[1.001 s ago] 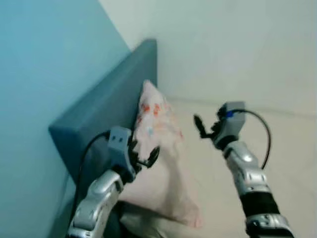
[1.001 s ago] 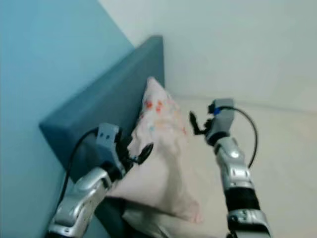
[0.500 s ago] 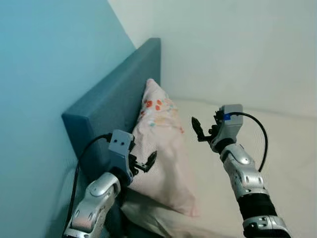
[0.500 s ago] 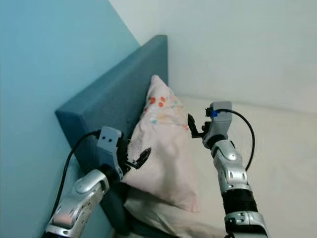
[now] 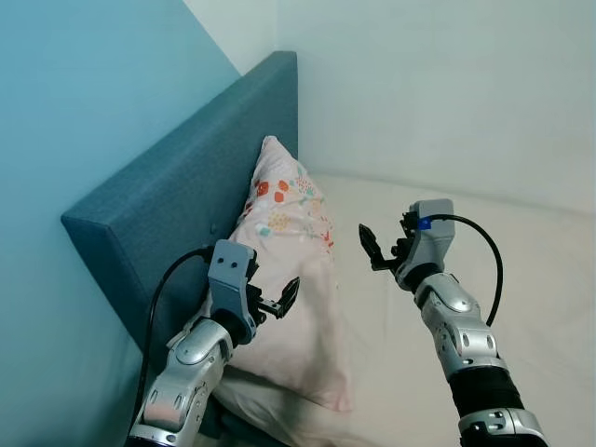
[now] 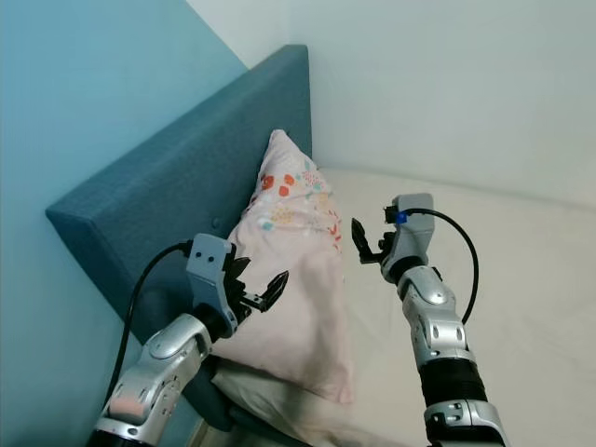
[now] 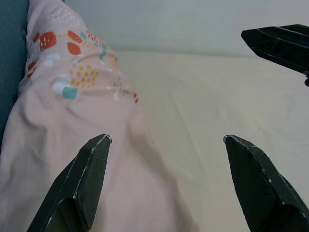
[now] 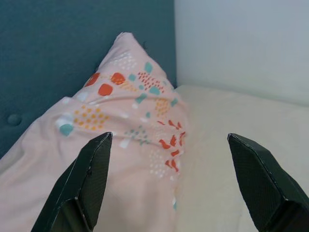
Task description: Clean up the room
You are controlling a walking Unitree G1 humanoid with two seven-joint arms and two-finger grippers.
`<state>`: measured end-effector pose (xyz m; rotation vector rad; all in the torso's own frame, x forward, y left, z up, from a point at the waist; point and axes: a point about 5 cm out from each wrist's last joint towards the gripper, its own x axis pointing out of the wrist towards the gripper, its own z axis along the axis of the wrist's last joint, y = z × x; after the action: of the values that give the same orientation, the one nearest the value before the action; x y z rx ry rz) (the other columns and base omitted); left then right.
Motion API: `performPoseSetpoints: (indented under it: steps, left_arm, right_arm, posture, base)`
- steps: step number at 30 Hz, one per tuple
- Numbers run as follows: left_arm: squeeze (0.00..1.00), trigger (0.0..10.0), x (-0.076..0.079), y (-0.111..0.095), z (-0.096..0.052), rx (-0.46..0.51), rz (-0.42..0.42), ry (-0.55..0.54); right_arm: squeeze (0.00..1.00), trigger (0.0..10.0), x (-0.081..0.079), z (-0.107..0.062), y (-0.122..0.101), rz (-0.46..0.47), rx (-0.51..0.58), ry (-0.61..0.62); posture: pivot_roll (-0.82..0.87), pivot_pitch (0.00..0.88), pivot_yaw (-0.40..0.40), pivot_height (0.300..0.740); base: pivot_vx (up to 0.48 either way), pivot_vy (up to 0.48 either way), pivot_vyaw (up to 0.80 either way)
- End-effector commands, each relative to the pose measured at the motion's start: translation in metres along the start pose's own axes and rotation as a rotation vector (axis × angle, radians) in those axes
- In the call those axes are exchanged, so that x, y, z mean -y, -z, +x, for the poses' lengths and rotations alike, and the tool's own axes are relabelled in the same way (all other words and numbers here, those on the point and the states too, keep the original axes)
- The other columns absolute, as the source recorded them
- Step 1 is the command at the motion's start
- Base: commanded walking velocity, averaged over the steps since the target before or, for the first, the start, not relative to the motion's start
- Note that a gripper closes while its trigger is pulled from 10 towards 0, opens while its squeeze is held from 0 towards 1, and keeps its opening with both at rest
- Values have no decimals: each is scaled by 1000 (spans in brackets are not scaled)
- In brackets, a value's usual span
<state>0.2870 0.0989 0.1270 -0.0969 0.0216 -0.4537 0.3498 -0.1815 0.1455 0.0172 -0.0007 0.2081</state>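
Left hand: my left hand [image 5: 279, 302] hangs with its two black fingers spread wide apart, gripping nothing; it sits just over the lower, plain pink part of the pillow, and I cannot tell whether a fingertip brushes the cloth.
Right hand: my right hand [image 5: 370, 250] is held up above the mattress, its fingers parted wide and empty, pointing toward the pillow's patterned end and apart from it.
Pillow: the pillow [image 6: 298, 279] is pale pink with red, orange and teal prints near its top corner; it stands tilted, leaning back against the headboard, between my two hands and closer to the left one.
Mattress edge: the cream sheet over the mattress's edge lies under the pink pillow, below my left hand.
Headboard: the teal padded headboard [image 5: 177, 205] runs behind the pillow, on the far side of my left hand; a small button dimple shows in the right wrist view.
Mattress: the bed's cream sheet [image 5: 521, 270] spreads under and beyond my right hand.
Walls: a light blue wall [image 5: 74, 93] is outside my left arm; a white wall [image 6: 466, 84] rises beyond both hands.
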Motion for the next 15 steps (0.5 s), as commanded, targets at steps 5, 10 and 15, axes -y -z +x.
performPoseSetpoints:
  steps: [5,10,15]
  left_arm:
    - [0,10000,-6,2,-3,-15,13,-11]
    - [0,10000,-9,3,-2,-18,13,-36]
    - [0,10000,-16,3,0,-18,11,-73]
  right_arm:
    - [0,10000,-9,0,5,-26,-34,-56]
    - [0,10000,-7,1,7,-2,-38,-20]
    - [0,10000,-1,3,12,-16,-90,45]
  posture:
    - [-108,0,-16,740]
    - [-107,0,-17,740]
    - [-109,0,-17,740]
  base:
    - [0,-478,788]
    - [0,-435,630]
    - [0,0,0]
